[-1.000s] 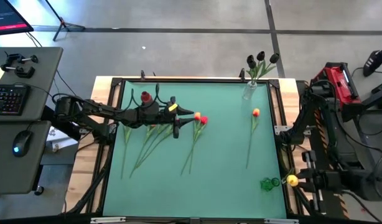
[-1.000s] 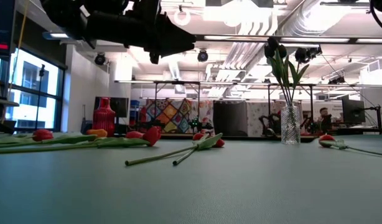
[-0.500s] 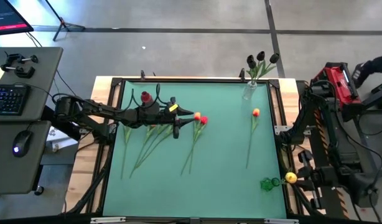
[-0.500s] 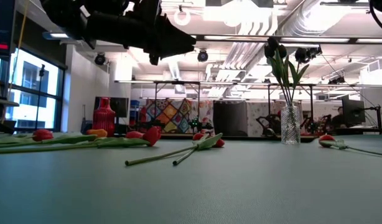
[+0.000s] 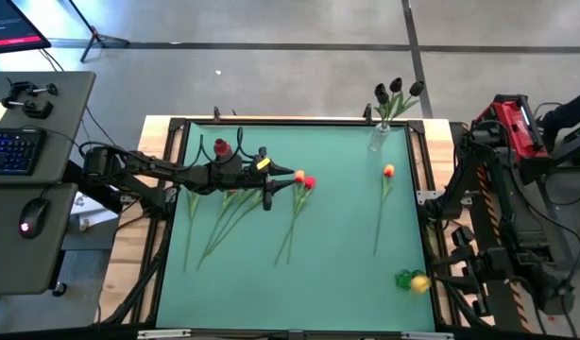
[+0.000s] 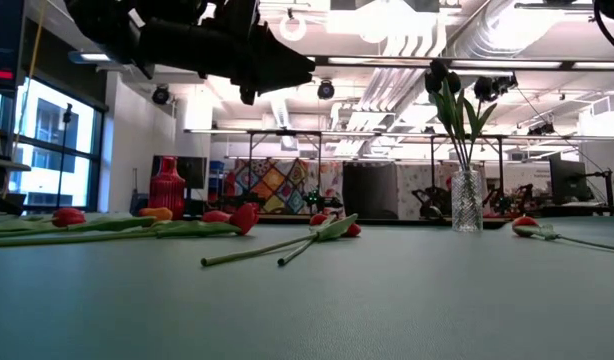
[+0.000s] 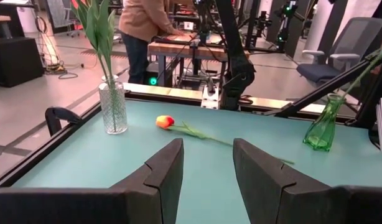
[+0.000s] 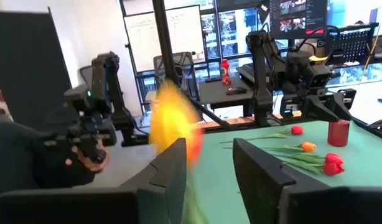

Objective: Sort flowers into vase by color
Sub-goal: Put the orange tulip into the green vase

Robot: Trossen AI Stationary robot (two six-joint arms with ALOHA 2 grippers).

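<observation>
At the mat's right near corner, yellow flower (image 5: 419,282): its head shows against the green vase (image 5: 403,280); whether the stem is inside cannot be told.
Right gripper (image 8: 208,146): above that corner, fingers parted, the yellow head a blur beside one finger, apparently let go.
Other flowers (image 5: 304,179): red and orange tulips lie flat in a loose fan on the mat (image 5: 337,283), one orange (image 5: 388,171) apart toward the right.
Black tulips (image 5: 396,90): upright in the clear vase (image 5: 378,139) at the far edge.
Red vase (image 5: 220,148): far left, empty as far as shows.
Left gripper (image 7: 206,146): above the fan, released, holding nothing.
Risk: the yellow stem may miss the narrow neck and fall out, or knock the light vase over.
Risk: crossed stems may come up together on a pick.
</observation>
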